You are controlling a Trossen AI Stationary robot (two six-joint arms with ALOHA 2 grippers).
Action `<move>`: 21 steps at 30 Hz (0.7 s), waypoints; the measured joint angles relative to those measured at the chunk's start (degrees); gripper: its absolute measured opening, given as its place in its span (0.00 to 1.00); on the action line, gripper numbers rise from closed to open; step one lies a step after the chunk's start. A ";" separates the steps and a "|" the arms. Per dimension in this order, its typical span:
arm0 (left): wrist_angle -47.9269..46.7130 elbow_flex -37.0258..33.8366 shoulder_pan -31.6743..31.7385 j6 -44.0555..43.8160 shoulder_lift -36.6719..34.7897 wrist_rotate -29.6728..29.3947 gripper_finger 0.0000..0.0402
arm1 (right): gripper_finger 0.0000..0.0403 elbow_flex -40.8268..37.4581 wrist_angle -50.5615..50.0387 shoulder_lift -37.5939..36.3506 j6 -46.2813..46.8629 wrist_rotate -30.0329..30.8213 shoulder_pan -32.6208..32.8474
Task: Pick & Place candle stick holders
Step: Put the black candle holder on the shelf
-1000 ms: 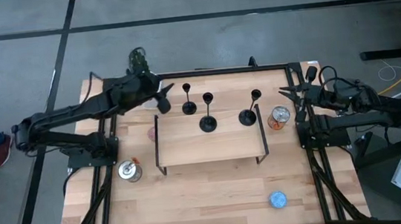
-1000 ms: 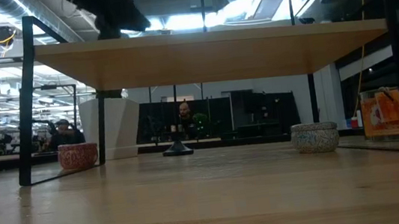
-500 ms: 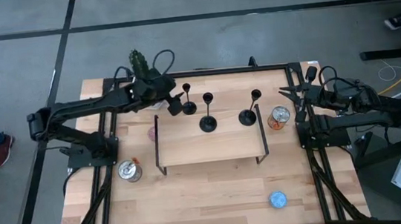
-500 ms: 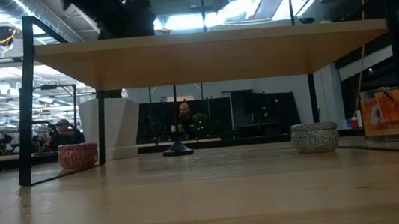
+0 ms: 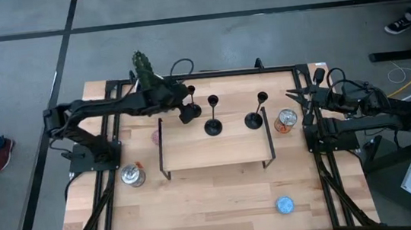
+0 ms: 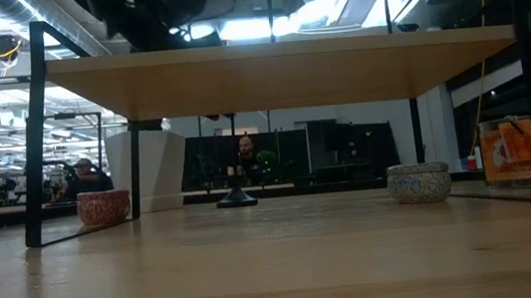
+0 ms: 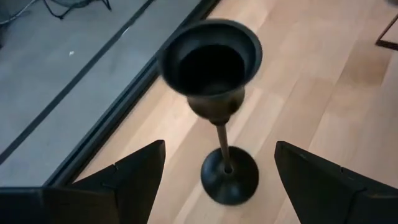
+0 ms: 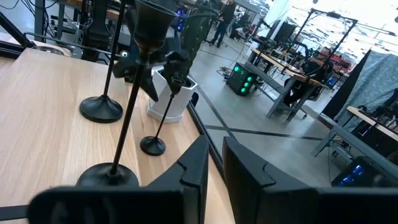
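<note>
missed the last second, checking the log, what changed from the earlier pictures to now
The left gripper came down to the leftmost candle stick holder and opened; its fingers now stand on either side of the stem, not closed on it. The other two holders, the wooden shelf, the tins and the right gripper stayed put.

Two candle stick holders stand on the raised shelf — a third behind its left corner, on the table.

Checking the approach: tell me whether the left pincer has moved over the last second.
Yes. In the high view the left pincer has moved down and a little to the right, reaching the leftmost candle stick holder.
</note>
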 joint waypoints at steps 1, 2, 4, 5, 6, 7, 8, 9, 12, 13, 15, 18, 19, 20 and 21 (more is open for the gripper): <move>0.83 0.00 0.00 0.00 0.46 0.02 0.75 | 0.13 0.00 0.01 0.00 0.00 0.00 0.00; 1.57 0.00 0.00 0.00 0.86 0.01 0.75 | 0.13 0.00 0.01 0.00 0.00 0.00 0.00; 2.60 0.00 0.00 0.00 1.50 -0.63 0.75 | 0.13 0.00 0.01 0.00 0.00 0.01 -0.01; 3.14 0.00 0.01 0.00 1.77 -1.27 0.75 | 0.13 0.00 0.01 0.00 0.00 0.02 0.00; 3.71 0.00 0.03 0.00 2.04 -1.65 0.75 | 0.13 0.00 0.00 0.00 0.00 0.00 -0.02; 4.19 0.00 0.06 0.01 2.27 -1.64 0.75 | 0.13 -0.02 0.01 0.00 0.00 0.00 0.00; 4.29 0.00 0.07 0.00 2.41 -1.59 0.75 | 0.13 -0.02 0.02 0.00 0.00 0.02 0.00; 4.33 0.00 0.13 0.02 2.51 -1.57 0.75 | 0.13 -0.02 0.00 0.00 0.00 0.02 0.00; 5.59 0.02 0.11 0.00 3.11 -1.66 0.73 | 0.13 -0.02 0.00 0.00 0.00 0.02 0.00; 5.60 0.02 0.19 0.00 3.18 -1.65 0.72 | 0.13 -0.02 0.01 0.00 0.00 0.02 0.00; 6.18 0.02 0.38 0.00 3.18 -1.70 0.70 | 0.13 -0.02 0.00 0.00 0.00 0.04 0.00; 6.57 0.02 0.44 0.00 3.16 -1.81 0.63 | 0.13 -0.02 0.01 0.00 -0.01 0.07 -0.01; 6.61 0.02 0.42 0.00 3.16 -1.81 0.60 | 0.13 -0.02 0.02 0.00 0.00 0.07 -0.02; 6.66 0.02 0.42 0.00 3.16 -1.81 0.57 | 0.13 -0.02 0.00 0.00 0.00 0.07 0.00; 6.70 0.02 0.42 0.00 3.16 -1.81 0.53 | 0.13 -0.02 0.01 0.00 0.00 0.07 0.00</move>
